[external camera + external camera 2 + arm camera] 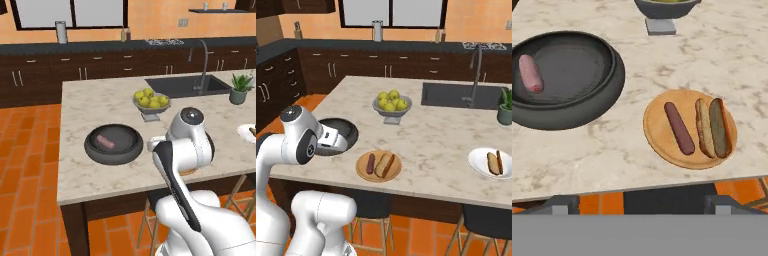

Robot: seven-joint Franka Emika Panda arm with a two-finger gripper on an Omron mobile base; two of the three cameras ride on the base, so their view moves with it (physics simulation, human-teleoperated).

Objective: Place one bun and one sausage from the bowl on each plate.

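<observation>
The dark bowl (587,107) sits at the upper left of the hand view and holds one pinkish sausage (530,73). The tan wood plate (657,135) to its right carries a dark reddish sausage (679,128) and a split bun (713,128) side by side. The white plate (476,161), far right on the counter, holds the other bun (492,163). My gripper (641,205) is open and holds nothing. It hangs over the counter's near edge, between bowl and wood plate. In the right base view the arm hides part of the bowl (348,131).
A pale grey bowl of yellow-green fruit (151,102) stands behind the dark bowl (113,145). Sink and faucet (202,70) lie at the island's far right, with a potted plant (240,89) beside them. Stools stand under the near edge.
</observation>
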